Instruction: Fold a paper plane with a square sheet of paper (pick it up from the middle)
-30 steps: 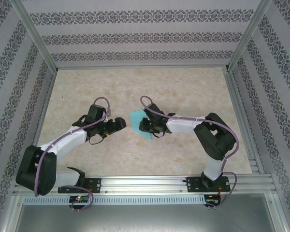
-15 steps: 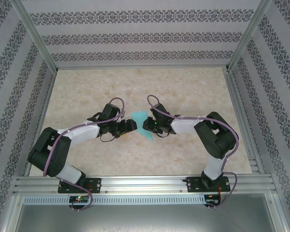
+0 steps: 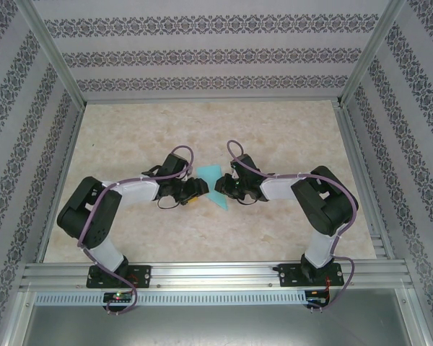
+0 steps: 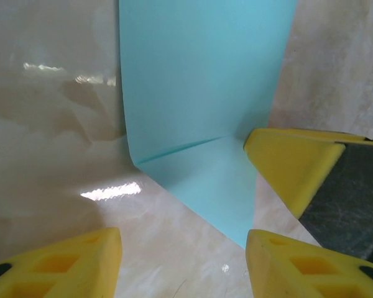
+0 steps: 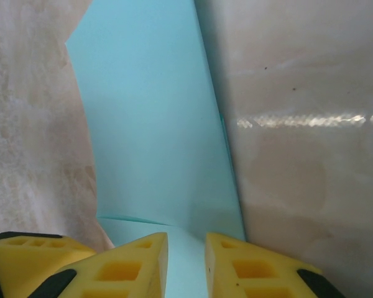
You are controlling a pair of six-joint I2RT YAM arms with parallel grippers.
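The square sheet of paper (image 3: pixel 211 175), turquoise, is bent along a crease. The larger part and a smaller flap lie nearly flat on the table (image 4: pixel 211 186). My right gripper (image 3: pixel 218 189) comes in from the right. Its yellow fingertips (image 5: pixel 143 261) are a little apart and rest on the flat flap, with paper showing in the gap (image 5: pixel 186 248). My left gripper (image 3: pixel 199 189) faces it from the left, open (image 4: pixel 181 248), and the flap's corner lies just inside its right finger (image 4: pixel 280 261). The right gripper's finger (image 4: pixel 292 167) touches the paper's edge. A paper plane is out of view.
The marble-patterned table (image 3: pixel 274 137) stretches behind the arms, with aluminium frame posts and patterned walls (image 3: pixel 202 58) around it. A rail (image 3: pixel 216 274) with both arm bases runs along the near edge. The two grippers are close together at the table's middle.
My left arm has swung right up to the paper and its jaws have narrowed. The right gripper has shifted slightly right. The paper has hardly changed.
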